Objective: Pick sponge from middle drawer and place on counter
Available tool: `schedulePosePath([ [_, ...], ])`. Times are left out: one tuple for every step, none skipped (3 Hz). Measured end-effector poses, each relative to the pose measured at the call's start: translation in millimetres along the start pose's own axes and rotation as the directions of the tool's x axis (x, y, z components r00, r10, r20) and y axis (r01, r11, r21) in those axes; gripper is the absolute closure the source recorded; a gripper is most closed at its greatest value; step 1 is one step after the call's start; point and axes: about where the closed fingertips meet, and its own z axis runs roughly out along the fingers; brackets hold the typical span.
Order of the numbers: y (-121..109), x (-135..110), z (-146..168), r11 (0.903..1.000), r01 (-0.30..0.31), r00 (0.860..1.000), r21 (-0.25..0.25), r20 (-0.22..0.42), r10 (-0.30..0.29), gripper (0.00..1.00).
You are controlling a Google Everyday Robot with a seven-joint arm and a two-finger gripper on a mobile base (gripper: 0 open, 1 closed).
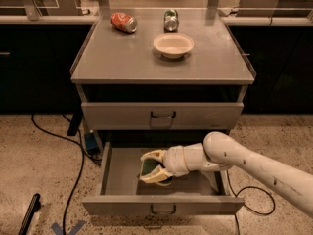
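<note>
sponge (pixel 148 166): dark green face showing, low inside the open middle drawer (pixel 161 205), left of centre. gripper (pixel 153 167): enters from the right, fingers clamped on the sponge's far and near edges. counter (pixel 122 58): lies above and behind; the exit is likely upward first.

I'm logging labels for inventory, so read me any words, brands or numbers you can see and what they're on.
Crushed red metal can: markings too blurred to read.
Crushed green metal can: nothing legible.
Cream end effector, in the open grey metal middle drawer gripping the dark green sponge: no text.
</note>
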Motion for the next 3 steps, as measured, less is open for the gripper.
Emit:
schedulePosePath([
  [-6.4, -36.4, -39.5, 0.9914, 0.076, 0.997, 0.107, -0.011, -0.076, 1.00],
  [-20.4, -93.7, -92.0, 0.9589, 0.189, 0.982, 0.212, -0.041, -0.184, 1.00],
  [-36.4, -169.8, -139.2, 0.9040, 0.314, 0.950, 0.291, -0.103, -0.296, 1.00],
])
